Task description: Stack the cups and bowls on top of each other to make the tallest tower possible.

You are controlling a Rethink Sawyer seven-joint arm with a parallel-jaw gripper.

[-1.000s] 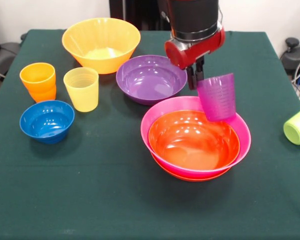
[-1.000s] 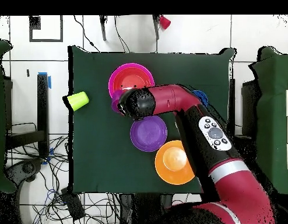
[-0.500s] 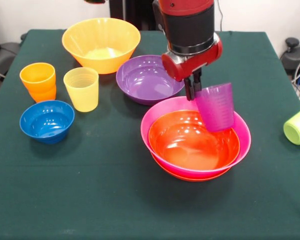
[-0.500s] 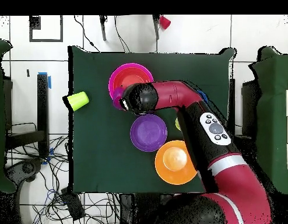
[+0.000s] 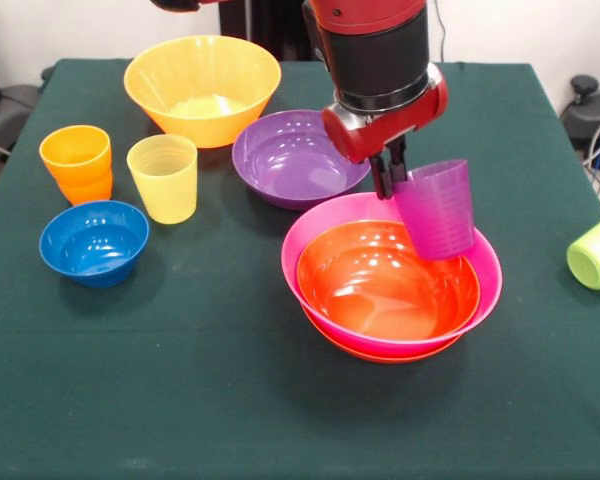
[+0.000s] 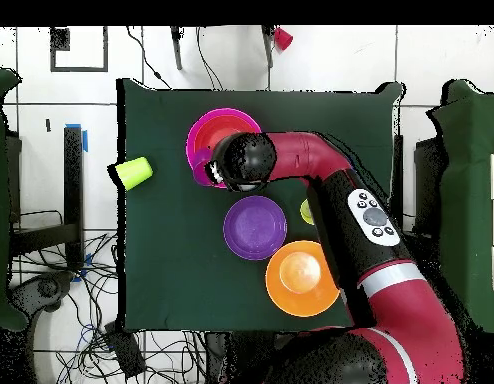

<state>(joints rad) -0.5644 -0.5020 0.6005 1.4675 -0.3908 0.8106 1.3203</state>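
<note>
Seemingly closed, claw [image 5: 390, 178] pinches purple cup [image 5: 437, 209] rim.

Translucent purple plastic tumbler [image 5: 437, 208], gripped at rim by black gripper [image 5: 389, 172]: still over the stacked bowls, slightly lower; slightly more tilted.

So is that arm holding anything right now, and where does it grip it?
Yes, the hand holds a purple cup, pinched at its rim on one side, above the stacked bowls.
</note>
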